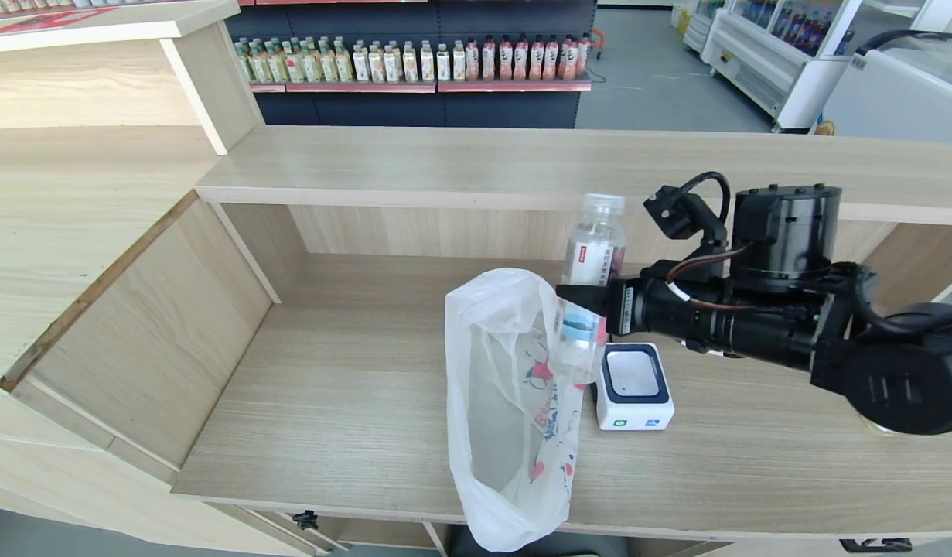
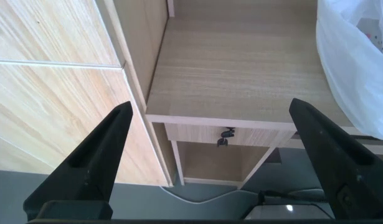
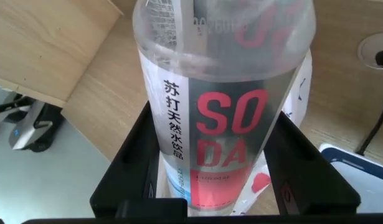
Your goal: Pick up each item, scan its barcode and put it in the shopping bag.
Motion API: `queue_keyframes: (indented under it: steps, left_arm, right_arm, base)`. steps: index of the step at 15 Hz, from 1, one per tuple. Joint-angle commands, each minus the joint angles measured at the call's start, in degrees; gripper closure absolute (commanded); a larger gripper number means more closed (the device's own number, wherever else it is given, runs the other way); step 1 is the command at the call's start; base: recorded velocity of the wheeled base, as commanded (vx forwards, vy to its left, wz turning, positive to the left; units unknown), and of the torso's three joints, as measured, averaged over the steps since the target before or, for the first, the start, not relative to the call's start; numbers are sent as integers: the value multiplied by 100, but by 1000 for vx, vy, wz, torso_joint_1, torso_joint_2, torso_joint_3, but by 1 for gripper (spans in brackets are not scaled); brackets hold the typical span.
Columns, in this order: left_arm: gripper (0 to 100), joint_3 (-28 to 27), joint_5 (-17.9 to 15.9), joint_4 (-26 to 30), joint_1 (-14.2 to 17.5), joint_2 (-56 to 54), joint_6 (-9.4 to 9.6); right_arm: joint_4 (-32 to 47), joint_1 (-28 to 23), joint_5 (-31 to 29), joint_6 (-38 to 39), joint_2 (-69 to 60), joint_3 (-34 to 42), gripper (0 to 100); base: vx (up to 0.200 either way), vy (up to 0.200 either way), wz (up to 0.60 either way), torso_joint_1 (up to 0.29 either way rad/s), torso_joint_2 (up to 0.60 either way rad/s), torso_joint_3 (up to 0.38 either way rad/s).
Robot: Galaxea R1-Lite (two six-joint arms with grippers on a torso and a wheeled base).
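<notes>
A clear soda-water bottle (image 1: 593, 255) with a red and white label stands upright in the air, held at mid-height by my right gripper (image 1: 582, 300). Its lower part reaches down in front of the right rim of the white plastic shopping bag (image 1: 506, 402), which stands open on the wooden counter. In the right wrist view the bottle (image 3: 228, 118) sits between the two black fingers (image 3: 135, 168). A small white barcode scanner (image 1: 635, 385) with a dark-framed window rests on the counter just right of the bag. My left gripper (image 2: 210, 162) hangs open beyond the counter's front edge, nothing between its fingers.
The counter (image 1: 336, 402) is a recessed wooden shelf with a side wall on the left and a raised ledge (image 1: 522, 162) behind. The bag (image 2: 359, 68) hangs slightly over the front edge. Shelves of drinks and freezers stand in the room behind.
</notes>
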Motion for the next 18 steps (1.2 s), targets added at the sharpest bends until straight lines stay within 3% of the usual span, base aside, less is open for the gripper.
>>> queue_keyframes:
  steps: [1, 6, 8, 18]
  left_arm:
    - [0, 1, 0, -1, 2, -2, 2]
    - [0, 1, 0, -1, 2, -2, 2]
    - [0, 1, -9, -1, 2, -2, 2]
    - [0, 1, 0, -1, 2, -2, 2]
  right_arm:
    - [-238, 0, 123, -16, 656, -66, 100]
    - [-502, 255, 369, 72, 1008, 31, 100]
    - [-546, 519, 342, 644, 1131, 22, 100]
    - [-607, 580, 158, 670, 1597, 189, 100]
  base:
    - [0, 0, 0, 0, 0, 0]
    - [0, 0, 0, 0, 0, 0]
    - [0, 0, 0, 0, 0, 0]
    - [0, 0, 0, 0, 0, 0]
